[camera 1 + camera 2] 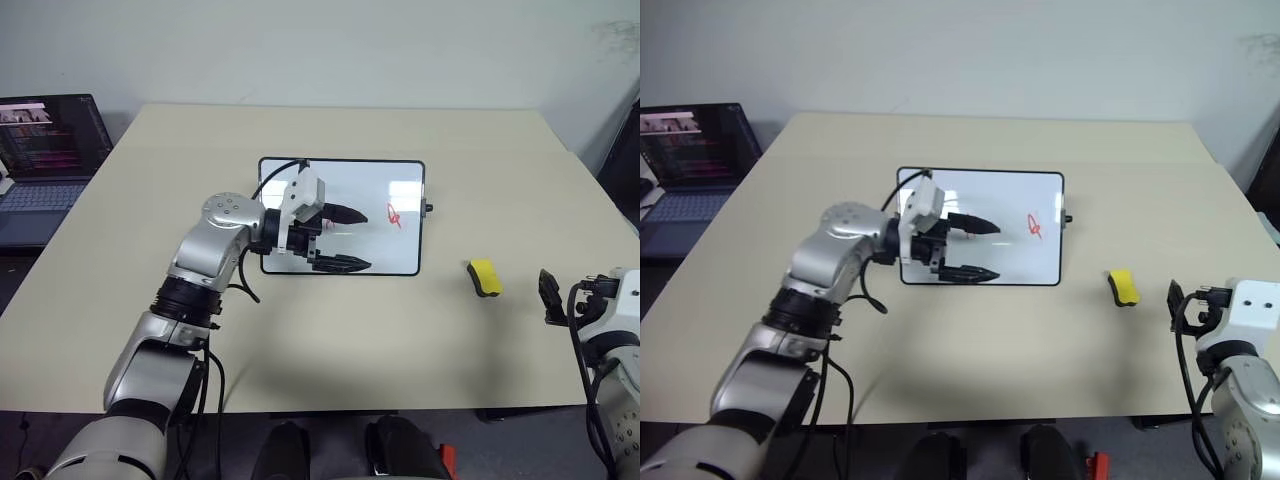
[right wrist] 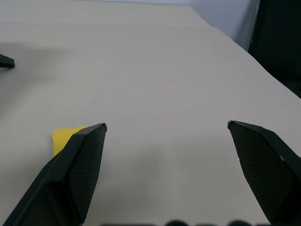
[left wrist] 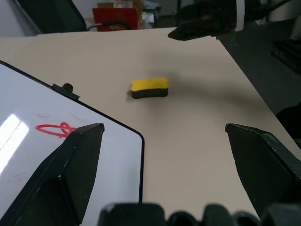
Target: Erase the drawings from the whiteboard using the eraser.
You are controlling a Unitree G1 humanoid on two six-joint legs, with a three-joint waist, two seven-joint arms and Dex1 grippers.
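Whiteboard [image 1: 400, 180] at frame centre bears two red drawings, one near its right edge, one partly hidden by the left gripper. Left gripper [image 1: 342, 239], fingers spread and empty, hovers over the board. Yellow eraser [image 1: 485, 277] lies right of it; right gripper [image 2: 167, 136], lower right, spread and empty.

The counter [image 1: 330, 330] has a smooth, matt beige top. The whiteboard [image 1: 370, 240], in the middle of the frame, is glossy white and reflects light, with a thin black frame that looks like plastic. The eraser [image 1: 485, 277] at the right has a matt yellow top and a black underside. The left arm [image 1: 215, 245] is satin silver metal; its fingers [image 1: 345, 213] are matt black plastic.
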